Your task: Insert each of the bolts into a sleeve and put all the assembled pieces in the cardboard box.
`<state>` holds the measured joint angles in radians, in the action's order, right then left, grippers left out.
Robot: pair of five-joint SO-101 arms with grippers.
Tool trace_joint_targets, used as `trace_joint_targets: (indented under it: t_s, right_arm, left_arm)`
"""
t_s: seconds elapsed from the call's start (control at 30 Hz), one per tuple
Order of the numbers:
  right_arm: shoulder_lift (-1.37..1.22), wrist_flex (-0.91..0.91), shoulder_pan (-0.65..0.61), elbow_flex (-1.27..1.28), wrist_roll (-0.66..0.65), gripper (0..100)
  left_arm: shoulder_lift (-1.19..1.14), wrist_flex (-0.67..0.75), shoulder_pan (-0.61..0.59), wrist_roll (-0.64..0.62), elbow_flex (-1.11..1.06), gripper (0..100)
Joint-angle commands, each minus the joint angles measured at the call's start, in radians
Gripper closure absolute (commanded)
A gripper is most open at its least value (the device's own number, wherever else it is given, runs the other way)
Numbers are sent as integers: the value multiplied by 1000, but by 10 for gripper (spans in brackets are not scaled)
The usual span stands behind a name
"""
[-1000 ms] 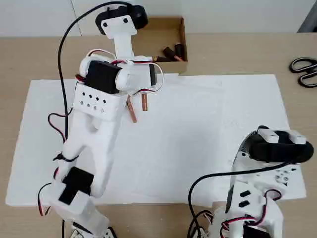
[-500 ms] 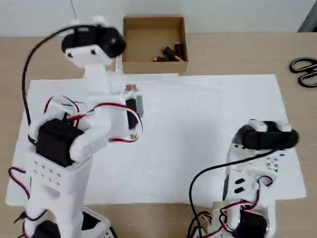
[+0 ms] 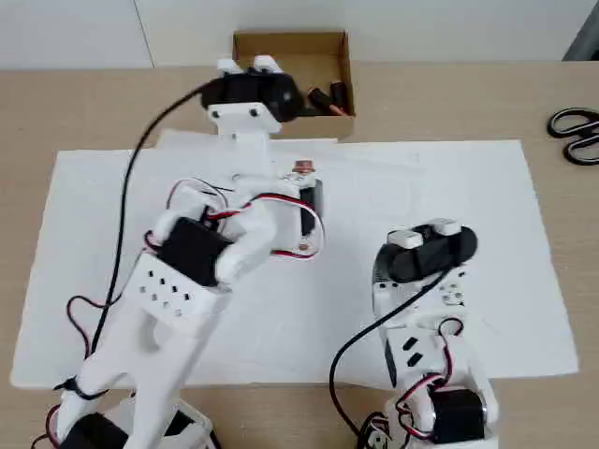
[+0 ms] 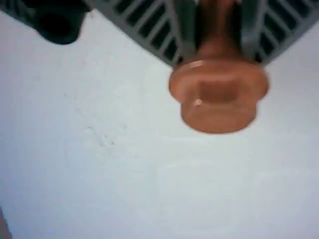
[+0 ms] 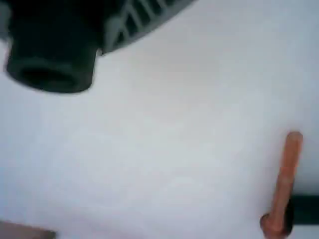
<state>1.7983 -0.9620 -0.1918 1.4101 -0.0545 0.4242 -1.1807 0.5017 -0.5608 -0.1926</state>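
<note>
Left hand (image 4: 218,22) swung bolt (image 4: 218,97) right, scissors (image 3: 573,134) aside

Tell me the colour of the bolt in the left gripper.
The bolt is copper-orange, clearest in the left wrist view.

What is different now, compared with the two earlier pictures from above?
The left arm swung left, then back right; the left gripper, shut on a copper bolt, now hangs nearer the middle of the white sheet. The right arm, carrying a black sleeve, moved from the sheet's right edge toward the left arm. The cardboard box, the pieces inside and the scissors stayed put.
</note>
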Motion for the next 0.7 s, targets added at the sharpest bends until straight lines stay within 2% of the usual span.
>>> trace_joint_targets:
  t_s: [0.0, 0.1, 0.23, 0.4, 0.67]
  right_arm:
    - [13, 24, -38, 18, -3, 995]
    - [13, 21, -56, 34, 12, 995]
    - [13, -2, -56, 32, 110, 995]
    - [13, 1, -56, 32, 123, 995]
    - [13, 1, -58, 34, 126, 995]
  left_arm:
    - [-9, 163, 3, -11, -44, 995]
    - [-28, 308, 2, -12, -136, 995]
    - [-38, 534, 2, -72, -278, 995]
    - [-38, 790, 9, -89, -437, 995]
    - [-31, 827, 61, -132, -452, 995]
